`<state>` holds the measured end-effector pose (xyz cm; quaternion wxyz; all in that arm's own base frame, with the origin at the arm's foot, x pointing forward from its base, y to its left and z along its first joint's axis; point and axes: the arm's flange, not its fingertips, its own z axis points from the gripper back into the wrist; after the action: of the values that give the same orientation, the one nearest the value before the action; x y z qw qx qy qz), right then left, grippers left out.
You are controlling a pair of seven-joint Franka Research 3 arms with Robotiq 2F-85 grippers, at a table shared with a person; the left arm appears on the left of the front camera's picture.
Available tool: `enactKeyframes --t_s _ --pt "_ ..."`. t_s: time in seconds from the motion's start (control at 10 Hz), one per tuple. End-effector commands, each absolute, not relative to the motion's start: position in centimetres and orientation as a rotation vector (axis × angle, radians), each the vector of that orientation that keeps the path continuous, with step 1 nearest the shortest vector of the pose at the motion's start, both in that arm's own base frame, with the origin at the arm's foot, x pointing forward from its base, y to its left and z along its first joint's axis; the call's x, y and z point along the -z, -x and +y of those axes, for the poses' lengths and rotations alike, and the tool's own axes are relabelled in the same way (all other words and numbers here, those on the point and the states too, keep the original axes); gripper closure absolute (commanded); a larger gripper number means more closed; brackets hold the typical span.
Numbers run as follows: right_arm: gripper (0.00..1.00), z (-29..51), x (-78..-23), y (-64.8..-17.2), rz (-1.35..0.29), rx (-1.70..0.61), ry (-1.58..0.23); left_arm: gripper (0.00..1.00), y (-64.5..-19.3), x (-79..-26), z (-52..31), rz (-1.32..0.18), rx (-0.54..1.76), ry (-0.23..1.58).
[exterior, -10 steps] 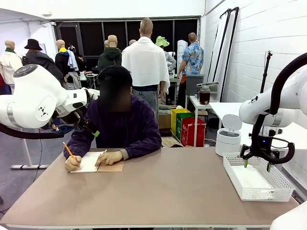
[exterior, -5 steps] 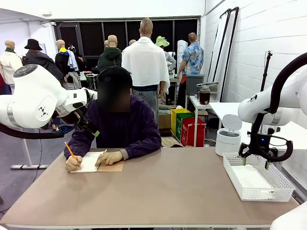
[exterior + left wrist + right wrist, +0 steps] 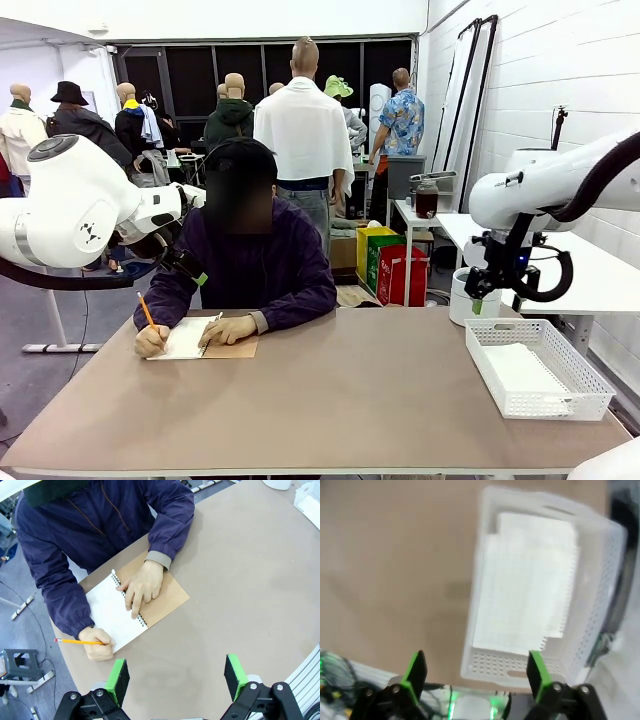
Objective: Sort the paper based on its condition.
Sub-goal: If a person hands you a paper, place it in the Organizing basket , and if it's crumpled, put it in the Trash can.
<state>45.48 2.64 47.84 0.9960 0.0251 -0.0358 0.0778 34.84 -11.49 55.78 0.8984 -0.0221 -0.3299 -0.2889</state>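
Right wrist view: right tool wide open, empty, above basket; paper lies flat inside; left tool open, empty, well apart from basket, over person's hand. We risk striking it if we descend.

One tray, one notebook, one pencil

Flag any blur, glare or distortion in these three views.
Right wrist view: blurred throughout, smearing the white perforated plastic basket and white paper sheets inside. Left wrist view: sharp across the brown tabletop. Front view: sharp, evenly lit.
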Motion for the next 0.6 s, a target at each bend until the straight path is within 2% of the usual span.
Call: enactKeyframes --t_s 0.0,0.3,0.4,0.5 --pt "0.0 4.1 -46.5 -44.0 -0.164 -0.407 -0.06 0.0 -35.0 -55.8 -11.4 -0.687 0.597 0.049" --pt "0.0 6.8 -46.5 -43.3 -0.224 -0.571 -0.062 0.0 -35.0 -55.8 -11.4 -0.687 0.597 0.049" --pt "0.0 6.6 -46.6 -43.6 -0.224 -0.534 -0.097 0.0 -35.0 -55.8 -11.4 -0.687 0.597 0.049" --pt "0.0 7.4 -47.4 -43.6 -0.189 -0.539 -0.027 0.0 -35.0 -55.8 -11.4 -0.687 0.597 0.049"
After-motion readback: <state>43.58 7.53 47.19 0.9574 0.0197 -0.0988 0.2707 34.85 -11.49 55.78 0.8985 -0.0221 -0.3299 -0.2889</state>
